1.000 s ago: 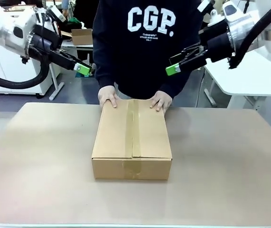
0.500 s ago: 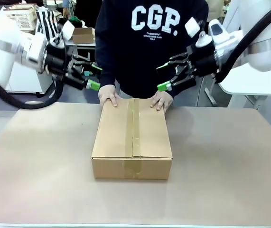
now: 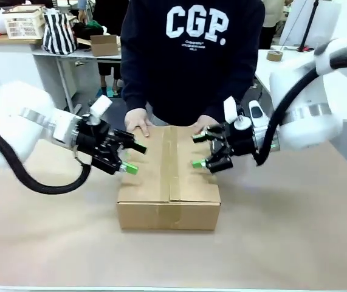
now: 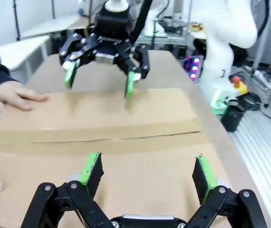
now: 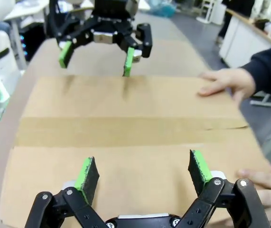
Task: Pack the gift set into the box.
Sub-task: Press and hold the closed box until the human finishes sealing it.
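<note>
From my remote seat I have both arms in over the closed brown corrugated cardboard box (image 3: 141, 185), which sits flat on the light tan tabletop (image 3: 276, 231) in front of the person (image 3: 191, 79). A strip of translucent tan tape (image 3: 170, 155) covers the middle seam, running from the person's side towards mine and down the near wall.

My left claw (image 3: 134, 158), black with green pads, is spread wide, its tips at the box's left side. My right claw (image 3: 198, 151) is spread wide too, tips above the right part of the top, facing the left one across the tape. I see nothing between the fingers of either claw; whether any tip touches the cardboard, I cannot tell.

The person, in a dark sweatshirt with white lettering, has the right hand (image 3: 138, 120) and left hand (image 3: 206, 125) on the far corners of the box, one to each side of the tape.
</note>
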